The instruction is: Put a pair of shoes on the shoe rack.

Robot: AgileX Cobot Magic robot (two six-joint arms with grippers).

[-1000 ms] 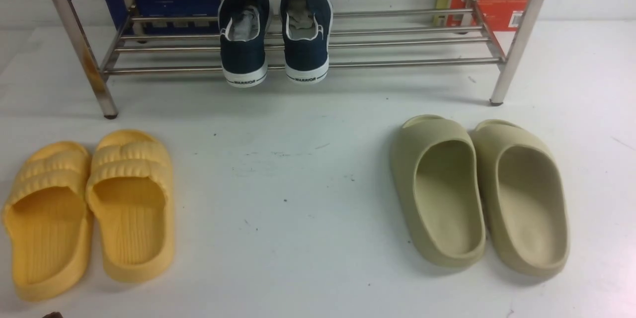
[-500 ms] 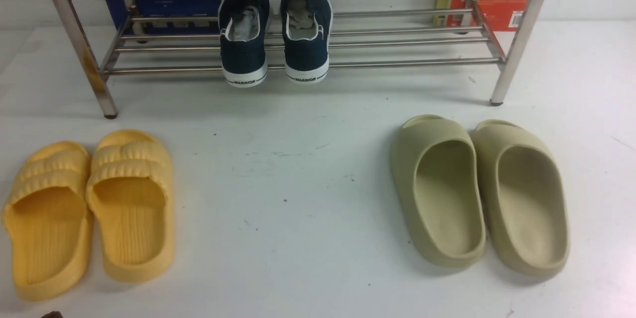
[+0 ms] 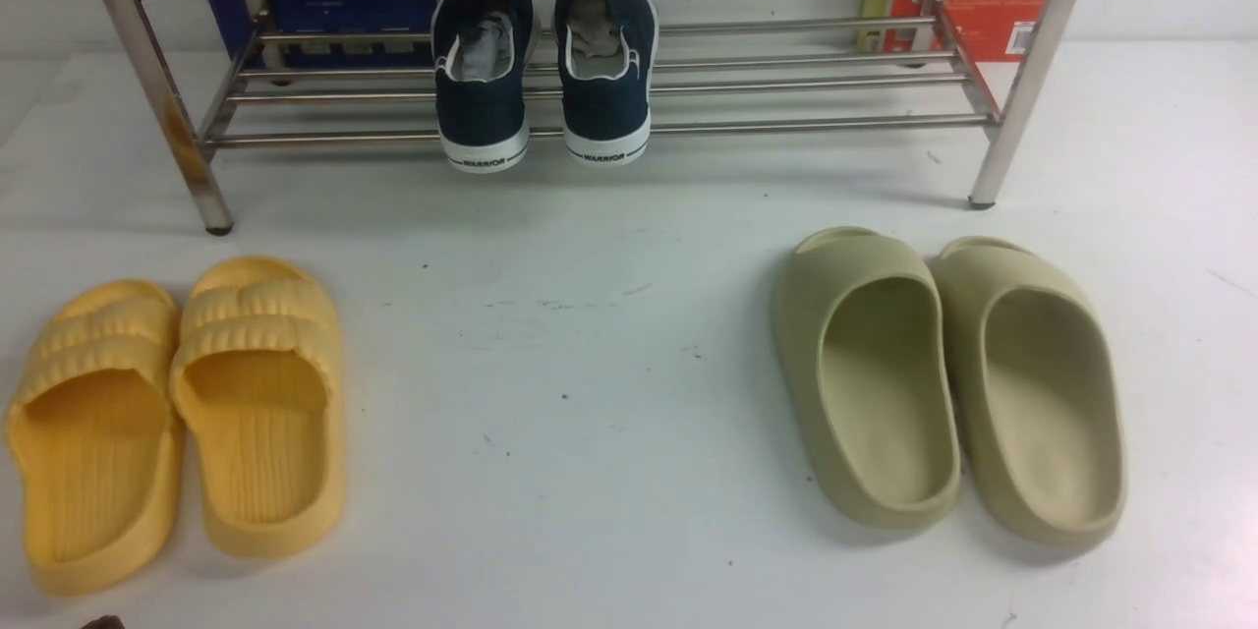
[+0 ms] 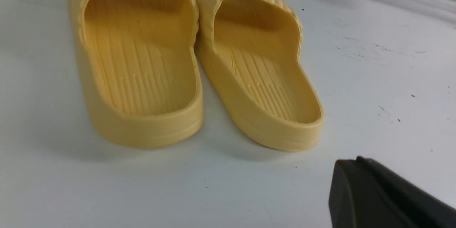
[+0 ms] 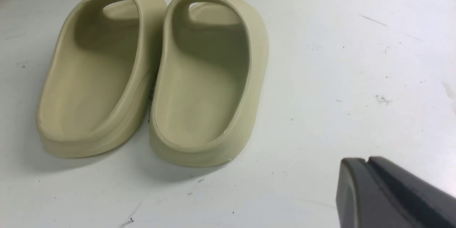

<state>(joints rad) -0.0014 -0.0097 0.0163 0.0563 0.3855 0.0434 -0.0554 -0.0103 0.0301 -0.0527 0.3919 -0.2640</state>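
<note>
Nothing on the table has shifted since the earlier frames: both navy sneakers, both pairs of slides and the rack sit just as they did, and only a dark sliver at the bottom left edge of the front view looks barely different.

The pair of navy canvas sneakers (image 3: pixel 543 69) lies side by side on the lower tier of the stainless-steel shoe rack (image 3: pixel 786 123), about midway along its bars, near the far edge of the white table (image 3: pixel 590 364). Their long axes run front to back, heels with the WARRIOR lettering hanging just past the front bar toward the robot, toes pointing away. To my eye the job looks done.

Both arms are pulled back near the table's front edge, well apart from the rack. The left gripper (image 4: pixel 384 196) shows as one dark tip beside the yellow ribbed slides (image 3: pixel 177 413) at the front left; its fingers are pressed together and hold nothing. The right gripper (image 5: pixel 388 196) shows as a dark tip near the olive-beige foam slides (image 3: pixel 943 383) on the right; I cannot tell how wide its fingers stand, though nothing sits by them.

Neither arm is clearly nearer; the sneakers lie straight ahead between them.
</note>
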